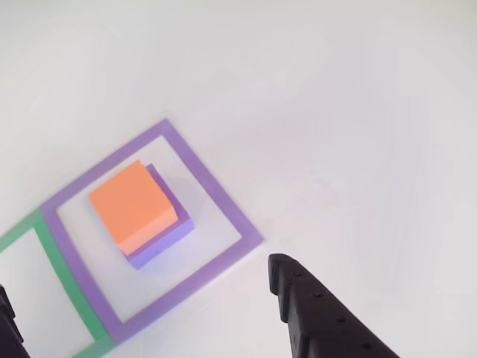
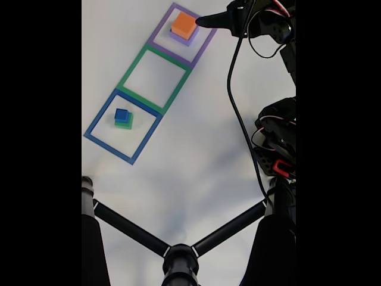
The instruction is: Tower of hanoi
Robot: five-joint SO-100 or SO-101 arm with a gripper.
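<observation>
White tabletop [image 2: 196,149] carries 3 taped square outlines in diagonal row, likely serving as Hanoi pegs.

Purple square outline [image 2: 182,35], top of fixed view: orange square block [image 2: 184,25] stacked on wider flat purple block [image 2: 191,39], smaller over larger as puzzle demands.

Green square outline [image 2: 155,77], middle: nothing inside.

Blue square outline [image 2: 122,126], lower left: small blue cube [image 2: 121,115] on green block [image 2: 125,124].

Black gripper [image 2: 205,21] hovers just right of orange block, not touching. Fingers spread, holding nothing.

Wrist-style view: 1 black fingertip [image 1: 287,280] lower right of orange block [image 1: 128,206], apart from it.
</observation>
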